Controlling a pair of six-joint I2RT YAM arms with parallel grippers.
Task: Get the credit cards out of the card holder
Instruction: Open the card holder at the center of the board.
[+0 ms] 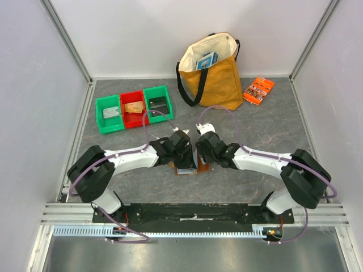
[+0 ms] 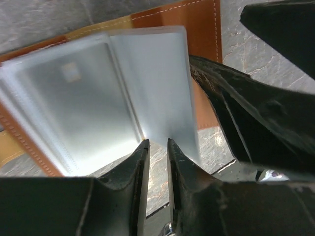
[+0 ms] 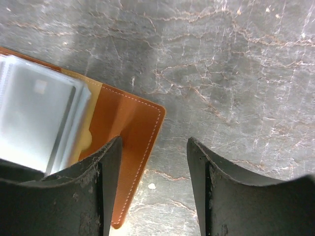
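Observation:
The brown card holder (image 1: 187, 169) lies open on the grey table between the two arms. In the left wrist view its leather cover (image 2: 172, 19) frames pale, clear sleeves, and a pale grey-blue credit card (image 2: 74, 108) with a chip shows through one of them. My left gripper (image 2: 156, 145) has its jaws a narrow gap apart, with the tips at the near edge of the raised sleeve page and bare table showing between them. My right gripper (image 3: 153, 145) is wide open and empty. Its left finger rests over the holder's brown flap (image 3: 128, 123), beside the sleeved card (image 3: 29, 113).
Three small bins, green (image 1: 108, 113), red (image 1: 134, 107) and green (image 1: 157, 102), stand at the back left. A yellow tote bag (image 1: 212, 73) stands at the back centre, with an orange printed packet (image 1: 258, 89) to its right. White walls enclose the table.

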